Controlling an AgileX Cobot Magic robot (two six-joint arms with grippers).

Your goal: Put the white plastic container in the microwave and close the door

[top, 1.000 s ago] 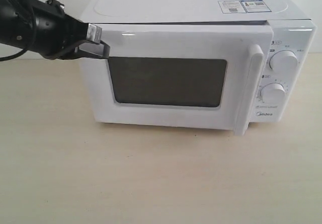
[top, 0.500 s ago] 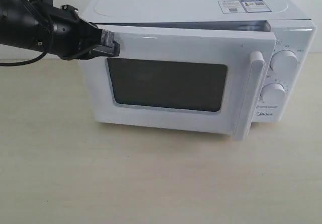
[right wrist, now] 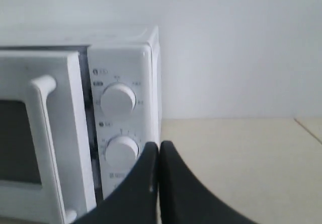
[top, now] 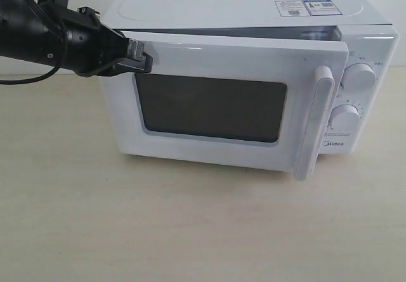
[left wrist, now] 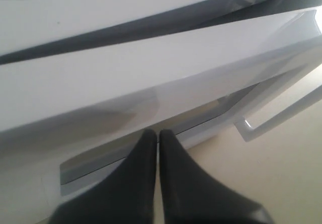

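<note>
Closed (holding nothing), the left pincer point(top: 141, 56) may slip off the near corner of the door point(top: 222, 57), leaving its far edge ajar.

Microwave point(top: 241, 3): white. Door point(top: 216, 57): white, w/ dark grey window point(top: 212, 108). Dials point(top: 358, 76): white. Stickers point(top: 305, 7): white/blue print. Table point(top: 190, 231): pale beige. Left gripper point(top: 142, 57): black.

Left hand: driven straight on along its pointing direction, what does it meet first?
The door, at its upper hinge-side corner; the shut left hand looks touching or nearly so, depth unclear.

microwave point(top: 241, 3) interior hidden, stickers point(top: 306, 7) unreadable
</note>
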